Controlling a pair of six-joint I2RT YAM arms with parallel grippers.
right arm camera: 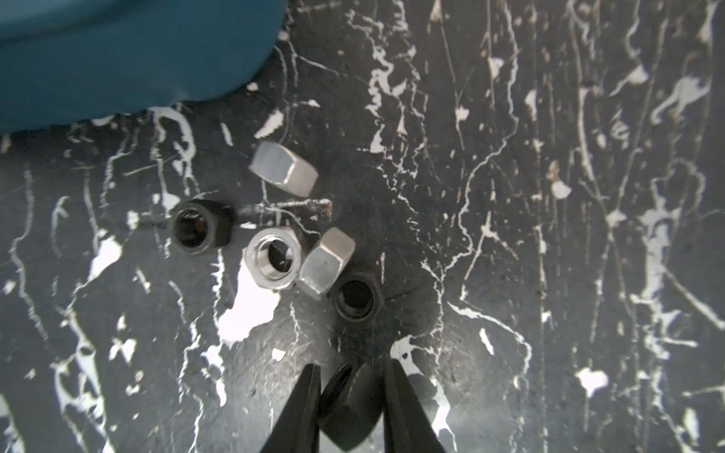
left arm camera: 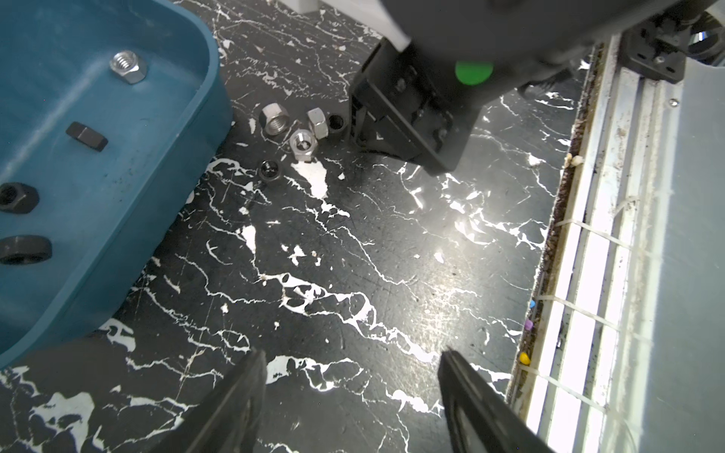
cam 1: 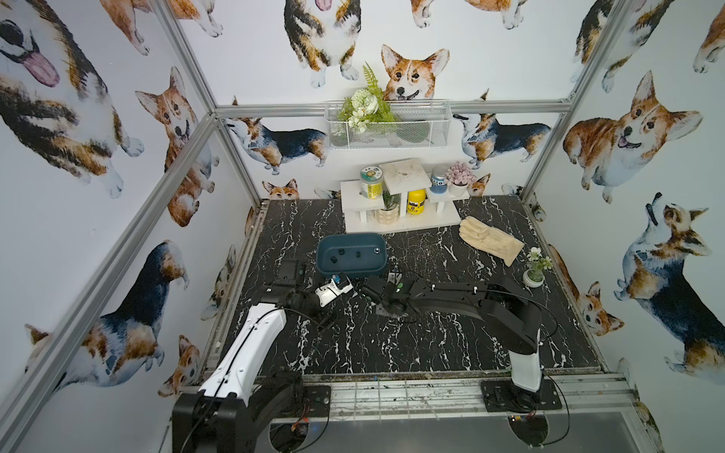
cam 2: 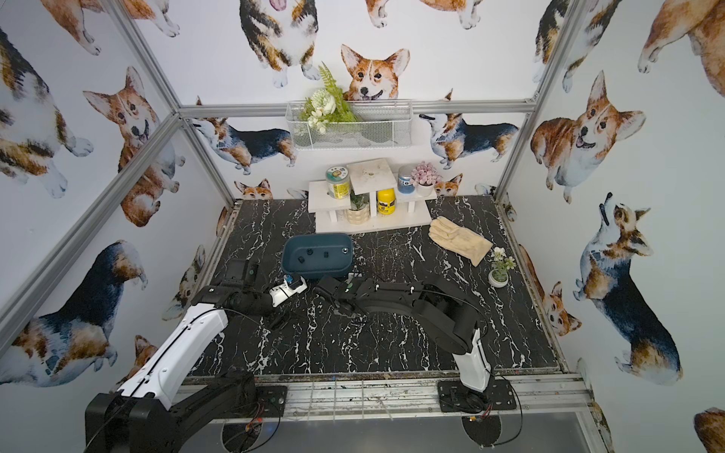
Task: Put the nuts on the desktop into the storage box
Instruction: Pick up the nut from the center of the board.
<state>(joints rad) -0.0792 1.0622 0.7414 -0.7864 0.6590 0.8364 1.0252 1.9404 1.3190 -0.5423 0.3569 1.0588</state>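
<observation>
Black nut (right arm camera: 350,412) — pinched btwn right tool (right arm camera: 352,365) tips, 5 loose nuts (right arm camera: 274,259) just beyond

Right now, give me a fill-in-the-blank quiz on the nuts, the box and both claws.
The nut in the right claw is coloured ____.
The storage box holds ____ nuts.
The left claw stands ____, holding nothing.
On the desktop lie ____ loose silver nuts.
Missing: black; four; open; three.

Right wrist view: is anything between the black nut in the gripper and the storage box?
Nothing tall. The right gripper holds the black nut; five loose nuts lie on the desktop toward the storage box. Lifted, it should clear them and the low wall.
</observation>
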